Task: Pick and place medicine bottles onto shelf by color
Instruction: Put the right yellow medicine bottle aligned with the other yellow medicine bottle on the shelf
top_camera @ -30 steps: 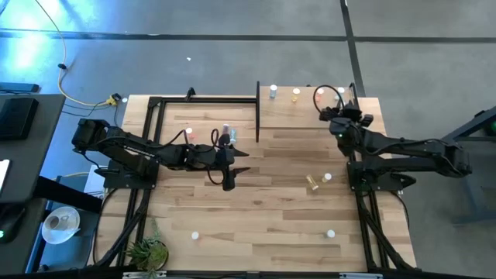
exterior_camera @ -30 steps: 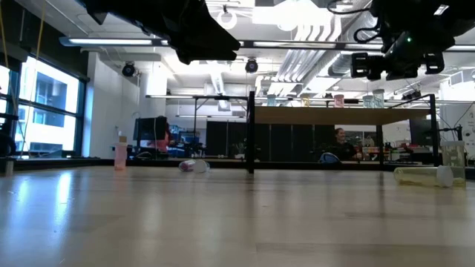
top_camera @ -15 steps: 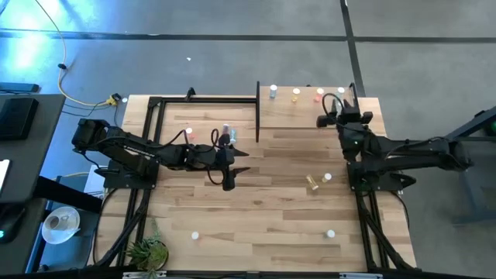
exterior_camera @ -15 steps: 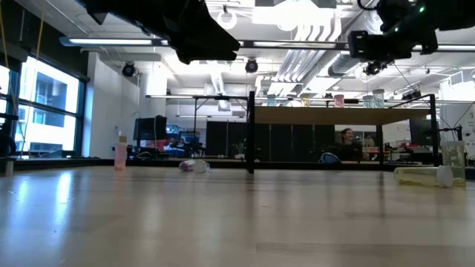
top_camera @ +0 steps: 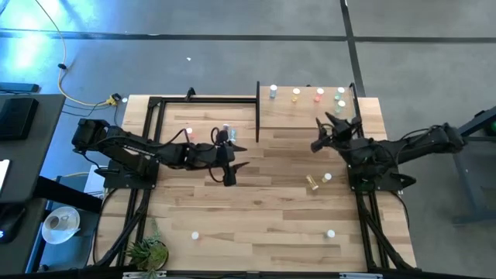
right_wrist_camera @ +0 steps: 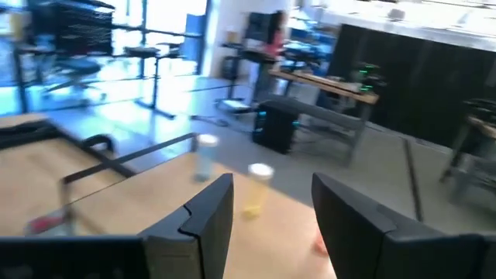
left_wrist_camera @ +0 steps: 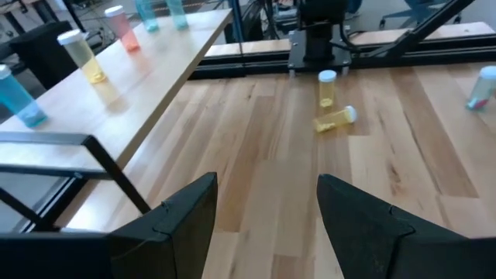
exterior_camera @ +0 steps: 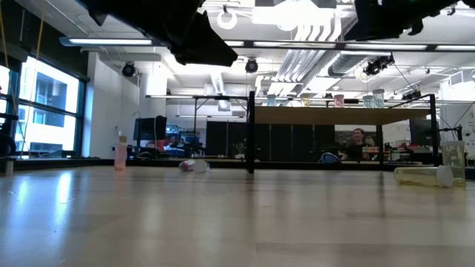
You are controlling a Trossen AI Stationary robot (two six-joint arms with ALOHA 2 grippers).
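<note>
The shelf [top_camera: 298, 112], a pale board with black uprights, stands at the table's far right. A blue [top_camera: 273, 92], a yellow [top_camera: 296, 94], a red [top_camera: 319, 94] and a green bottle [top_camera: 340, 98] stand in a row along its far edge, with a second green one in front of the first. Two yellow bottles lie loose on the table, one on its side [left_wrist_camera: 335, 120] and one upright [left_wrist_camera: 327, 87]. My left gripper [top_camera: 242, 156] hangs open and empty above the table's middle. My right gripper [top_camera: 316, 134] is open and empty just off the shelf's near edge, pointing toward the table's left.
A pink bottle [top_camera: 189, 133] stands at the far left and another bottle [top_camera: 226, 130] lies beside it. More bottles stand near the front edge [top_camera: 195, 234] [top_camera: 331, 233] and at mid-table [top_camera: 259, 203]. A black frame [top_camera: 155, 105] borders the table's left. People sit in the room behind.
My right gripper has drawn back from the far right end of the shelf toward the table's near edge, risen, and swung round to point toward the table's left. The green bottles it covered now show on the shelf.
</note>
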